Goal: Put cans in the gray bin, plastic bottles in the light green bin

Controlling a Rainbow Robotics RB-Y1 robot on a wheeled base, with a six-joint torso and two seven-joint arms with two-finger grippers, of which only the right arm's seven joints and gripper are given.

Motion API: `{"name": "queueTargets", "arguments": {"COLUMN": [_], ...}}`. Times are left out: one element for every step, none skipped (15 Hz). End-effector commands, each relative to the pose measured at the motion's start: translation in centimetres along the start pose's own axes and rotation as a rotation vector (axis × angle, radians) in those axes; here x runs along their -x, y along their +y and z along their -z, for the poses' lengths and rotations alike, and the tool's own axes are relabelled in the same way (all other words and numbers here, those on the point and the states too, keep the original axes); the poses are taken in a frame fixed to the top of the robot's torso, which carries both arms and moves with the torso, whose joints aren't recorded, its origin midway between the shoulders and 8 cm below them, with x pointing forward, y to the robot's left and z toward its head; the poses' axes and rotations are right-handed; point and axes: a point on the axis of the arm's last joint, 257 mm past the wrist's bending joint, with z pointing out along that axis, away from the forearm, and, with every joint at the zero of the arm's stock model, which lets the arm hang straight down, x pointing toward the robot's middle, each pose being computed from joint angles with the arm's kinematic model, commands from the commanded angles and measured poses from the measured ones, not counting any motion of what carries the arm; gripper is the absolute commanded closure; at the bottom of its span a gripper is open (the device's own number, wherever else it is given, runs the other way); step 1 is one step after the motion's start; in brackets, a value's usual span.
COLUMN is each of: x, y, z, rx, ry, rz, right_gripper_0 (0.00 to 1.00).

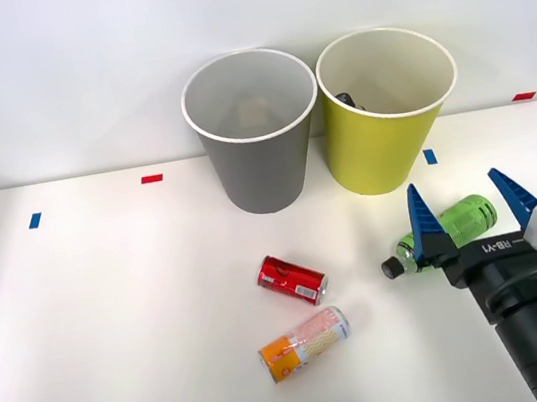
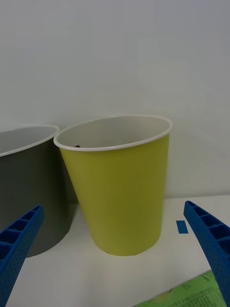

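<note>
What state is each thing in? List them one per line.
Gray bin: upright, nothing visible inside.
Light green bin: upright, a dark cap showing inside.
Green bottle: lying on the table, black cap on, below the open fingers.
Red can: lying on its side.
Orange can: lying on its side.
Right gripper: open, holding nothing.
</note>
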Motion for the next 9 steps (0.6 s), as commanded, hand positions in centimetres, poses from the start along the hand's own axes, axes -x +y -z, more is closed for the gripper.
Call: {"name": "queueTargets", "arguments": {"x": [-1.7, -2.6, -3.1, -3.8, -3.9, -4.1, -4.1, -4.2, -4.2], "y": [-1.3, -1.9, -2.2, -2.5, -2.6, -2.6, -2.7, -2.6, -2.6], "z": [1.7, 2.7, 3.3, 4.0, 4.3, 4.4, 4.5, 4.5, 4.7], "rx": [-0.048, -0.071, -0.086, -0.104, -0.112, -0.120, -0.123, -0.121, -0.126], "ry": [0.048, 0.074, 0.091, 0.111, 0.115, 0.117, 0.119, 0.122, 0.124], "rz": [0.018, 0.024, 0.026, 0.034, 0.038, 0.039, 0.053, 0.068, 0.077], "right_gripper_0": [0.00, 0.00, 0.00, 0.00, 0.00, 0.00, 0.00, 0.00, 0.00]}}
